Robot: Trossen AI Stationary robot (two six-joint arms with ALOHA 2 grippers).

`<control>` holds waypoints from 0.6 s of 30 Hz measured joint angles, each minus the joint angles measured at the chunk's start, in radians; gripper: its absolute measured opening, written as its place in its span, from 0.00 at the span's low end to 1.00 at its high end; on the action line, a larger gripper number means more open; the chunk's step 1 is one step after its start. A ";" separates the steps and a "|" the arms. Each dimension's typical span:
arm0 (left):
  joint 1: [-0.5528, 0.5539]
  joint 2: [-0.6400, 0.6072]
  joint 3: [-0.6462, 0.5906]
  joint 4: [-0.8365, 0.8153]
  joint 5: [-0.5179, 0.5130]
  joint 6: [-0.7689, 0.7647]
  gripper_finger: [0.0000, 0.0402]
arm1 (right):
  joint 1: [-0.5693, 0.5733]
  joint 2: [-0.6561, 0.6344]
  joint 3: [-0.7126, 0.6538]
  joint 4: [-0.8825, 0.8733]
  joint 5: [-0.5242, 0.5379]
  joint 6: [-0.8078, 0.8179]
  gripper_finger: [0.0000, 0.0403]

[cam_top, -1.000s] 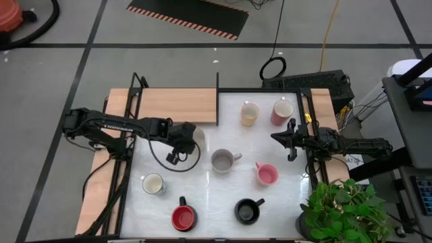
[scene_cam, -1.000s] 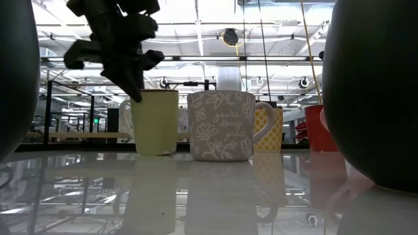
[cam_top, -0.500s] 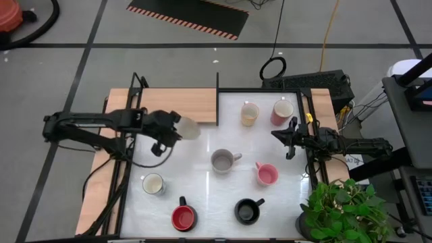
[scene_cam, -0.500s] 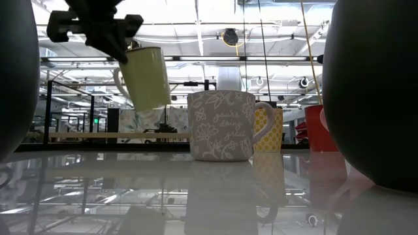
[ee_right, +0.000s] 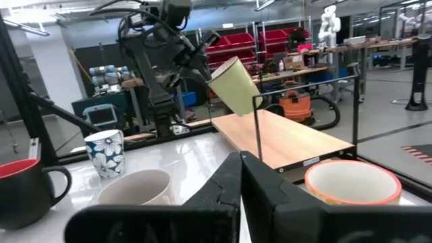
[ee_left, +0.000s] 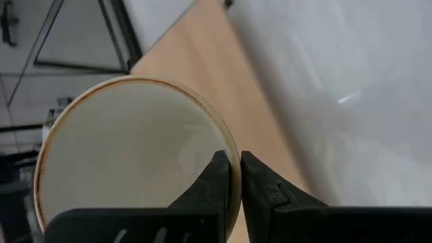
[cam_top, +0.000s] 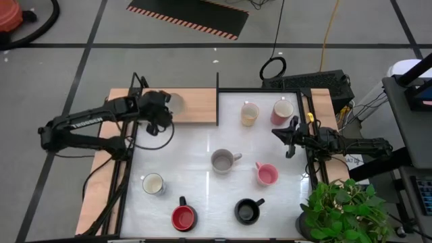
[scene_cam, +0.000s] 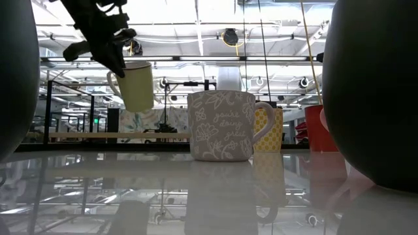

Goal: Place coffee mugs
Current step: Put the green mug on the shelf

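- White tabletop carries a raised wooden shelf at its far left corner; grey floor surrounds the rig, and a potted plant stands at the near right corner.
- Left gripper is above the shelf's left part, clenched on the rim of the cream mug. Left wrist view shows one finger inside the rim and the other outside. Low view shows that mug in the air, tilted, clear of any surface.
- White mug stands on the near left of the tabletop, well apart from the others.
- Red mug stands at the near edge, right of the white one.
- Grey mug stands about mid-table, handle to the right; it bears a flower pattern in the low view.
- Black mug stands at the near edge, right of the red one.
- Tan mug stands at the far edge, just right of the shelf.
- Pink mug stands right of the grey one.
- Dark pink-red mug stands near the tan mug, on its right.
- Right gripper waits raised at the right edge, fingers closed, holding nothing.
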 joint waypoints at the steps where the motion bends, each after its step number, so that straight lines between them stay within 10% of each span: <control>1: 0.022 0.000 0.006 -0.003 -0.002 0.014 0.05 | 0.000 0.000 0.000 0.001 0.008 0.000 0.00; 18: 0.315 0.215 0.445 -0.306 0.157 0.104 0.05 | 0.000 0.000 0.000 0.075 0.036 -0.022 0.00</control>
